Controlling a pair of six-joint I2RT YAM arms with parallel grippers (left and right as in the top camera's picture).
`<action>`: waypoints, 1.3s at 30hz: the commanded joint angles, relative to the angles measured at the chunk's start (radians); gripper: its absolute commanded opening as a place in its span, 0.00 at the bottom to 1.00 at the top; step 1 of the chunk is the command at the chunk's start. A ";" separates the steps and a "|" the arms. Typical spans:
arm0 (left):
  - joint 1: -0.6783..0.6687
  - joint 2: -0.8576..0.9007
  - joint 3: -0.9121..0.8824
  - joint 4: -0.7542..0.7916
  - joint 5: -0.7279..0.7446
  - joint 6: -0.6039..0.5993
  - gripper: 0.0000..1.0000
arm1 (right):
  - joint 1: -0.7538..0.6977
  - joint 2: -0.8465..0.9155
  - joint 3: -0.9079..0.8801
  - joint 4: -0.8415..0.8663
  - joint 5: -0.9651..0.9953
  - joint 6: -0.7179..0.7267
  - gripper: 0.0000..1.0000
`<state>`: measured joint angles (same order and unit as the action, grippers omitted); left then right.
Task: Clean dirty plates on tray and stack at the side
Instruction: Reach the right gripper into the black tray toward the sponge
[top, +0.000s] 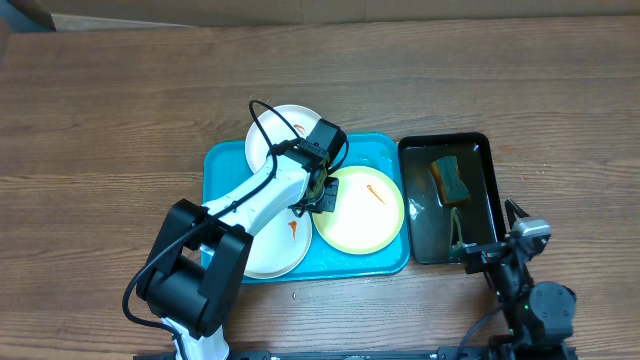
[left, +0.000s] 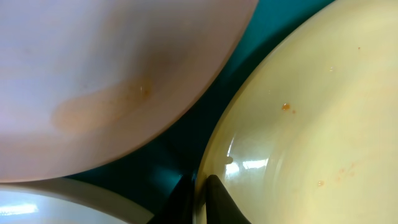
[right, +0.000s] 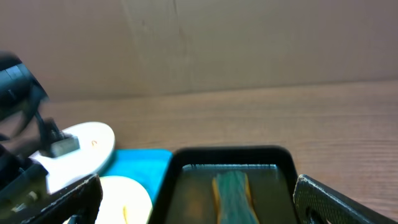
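Three plates lie on the turquoise tray: a white plate at the back, a second white plate at the front left with an orange smear, and a yellow-green plate on the right with an orange streak. My left gripper sits at the yellow-green plate's left edge. In the left wrist view its dark fingers pinch that plate's rim, one on each side. My right gripper stands wide open and holds nothing, hovering at the front end of the black tray.
The black tray stands right of the turquoise tray, holds murky water and a green-and-yellow sponge. Bare wooden table lies left of and behind the trays. A cardboard wall stands at the far edge.
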<state>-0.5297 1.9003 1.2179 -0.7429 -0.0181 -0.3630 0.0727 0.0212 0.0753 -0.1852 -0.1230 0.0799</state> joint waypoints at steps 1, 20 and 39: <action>0.000 0.009 -0.006 0.000 0.011 0.019 0.06 | -0.002 0.061 0.216 -0.064 0.032 0.051 1.00; 0.000 0.009 -0.006 0.003 0.012 0.018 0.06 | -0.002 1.046 1.248 -0.793 -0.135 0.053 0.94; 0.000 0.009 -0.006 0.004 0.012 0.018 0.09 | 0.005 1.790 1.233 -0.923 0.056 0.103 0.81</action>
<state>-0.5297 1.9003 1.2179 -0.7395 -0.0086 -0.3626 0.0727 1.7256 1.3090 -1.1137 -0.0818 0.1799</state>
